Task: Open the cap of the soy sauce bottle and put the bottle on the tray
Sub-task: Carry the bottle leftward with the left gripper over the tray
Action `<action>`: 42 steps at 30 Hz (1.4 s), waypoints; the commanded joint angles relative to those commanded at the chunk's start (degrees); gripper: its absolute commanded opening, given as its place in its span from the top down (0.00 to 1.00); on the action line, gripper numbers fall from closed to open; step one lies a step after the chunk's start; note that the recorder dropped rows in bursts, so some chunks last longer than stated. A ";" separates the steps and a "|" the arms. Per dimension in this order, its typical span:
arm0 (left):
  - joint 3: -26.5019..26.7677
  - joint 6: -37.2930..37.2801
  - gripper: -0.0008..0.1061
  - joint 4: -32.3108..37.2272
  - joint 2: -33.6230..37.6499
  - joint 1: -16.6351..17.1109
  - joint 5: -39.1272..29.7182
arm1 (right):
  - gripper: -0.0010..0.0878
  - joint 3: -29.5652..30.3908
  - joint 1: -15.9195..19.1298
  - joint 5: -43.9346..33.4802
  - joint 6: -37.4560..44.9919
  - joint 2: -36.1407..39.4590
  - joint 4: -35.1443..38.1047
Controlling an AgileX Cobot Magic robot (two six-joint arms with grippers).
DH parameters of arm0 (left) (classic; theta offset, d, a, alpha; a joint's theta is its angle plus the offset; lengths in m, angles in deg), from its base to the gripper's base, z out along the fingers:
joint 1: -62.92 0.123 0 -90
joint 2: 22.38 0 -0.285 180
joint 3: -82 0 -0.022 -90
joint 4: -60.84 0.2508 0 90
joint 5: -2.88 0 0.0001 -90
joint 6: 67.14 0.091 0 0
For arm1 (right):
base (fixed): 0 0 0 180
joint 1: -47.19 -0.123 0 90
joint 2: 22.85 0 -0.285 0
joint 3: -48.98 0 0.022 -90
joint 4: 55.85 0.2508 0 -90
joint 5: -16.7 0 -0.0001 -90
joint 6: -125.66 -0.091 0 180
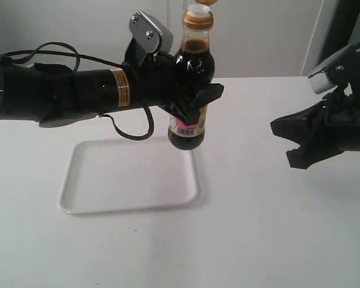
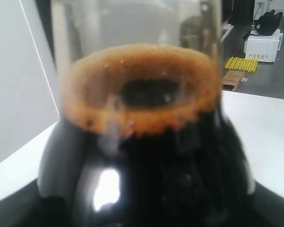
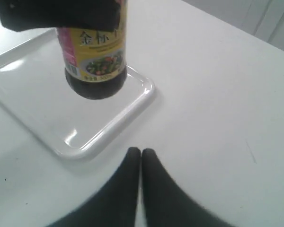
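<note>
Yellow label (image 3: 100, 52) reading 金, soy sauce bottle (image 1: 192, 84)

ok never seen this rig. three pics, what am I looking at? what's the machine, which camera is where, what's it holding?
It is a robot with two arms, each ending in a gripper. The wide picture comes from a camera off the arms; the other two come from cameras on each wrist.

In the wide view, the left gripper holds the soy sauce bottle upright in the air, above the far right corner of the white tray. Its cap looks flipped open at the picture's top edge. The left wrist view is a close-up of the bottle's neck.

The right gripper is shut and empty, apart from the bottle. The tray lies on a white table.
</note>
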 joint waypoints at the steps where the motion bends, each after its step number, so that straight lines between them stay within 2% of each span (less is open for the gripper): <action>1: -0.91 -0.02 0.99 -0.32 -0.44 0.47 0.55 | 0.99 0.00 0.00 0.00 0.00 0.13 0.00; 11: -8.70 2.91 0.99 -2.44 -3.95 4.39 2.45 | 0.99 0.00 -0.10 0.00 0.00 1.93 0.00; 16: -13.18 6.49 0.99 -6.38 -4.35 6.26 8.75 | 0.99 0.00 -0.10 0.00 0.00 2.54 0.00; 28: -22.96 18.23 0.99 -20.09 -4.35 6.26 12.45 | 0.99 0.00 -0.10 -0.23 0.00 2.53 0.00; 35: -25.60 23.92 0.99 -28.42 -4.35 6.26 13.22 | 0.99 0.00 -0.10 -0.23 0.00 2.53 0.00; 42: -26.70 25.43 0.99 -32.99 -2.60 6.26 13.22 | 0.99 0.00 -0.10 -0.11 0.00 2.53 0.00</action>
